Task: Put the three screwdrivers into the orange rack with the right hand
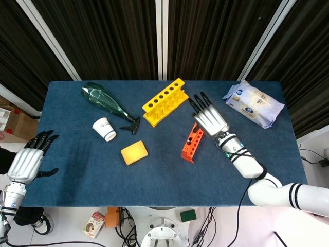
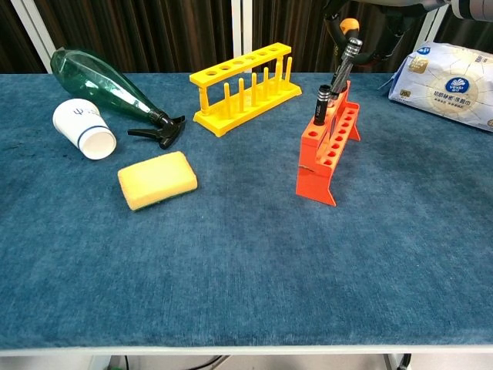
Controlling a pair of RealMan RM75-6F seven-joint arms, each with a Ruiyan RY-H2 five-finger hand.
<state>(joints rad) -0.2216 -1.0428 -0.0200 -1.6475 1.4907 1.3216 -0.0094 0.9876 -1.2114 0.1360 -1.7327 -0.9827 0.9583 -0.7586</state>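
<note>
Left hand (image 1: 25, 163) sits at the near-left table edge, fingers spread, holding nothing. Orange rack (image 2: 326, 145) stands mid-table, right of centre. Right hand (image 1: 209, 119) hovers over its far end, gripping a screwdriver (image 2: 334, 81) that leans tilted, its lower end at the rack's far holes. In chest view the hand is mostly cut off at the top; can't tell whether the tip is seated.
</note>
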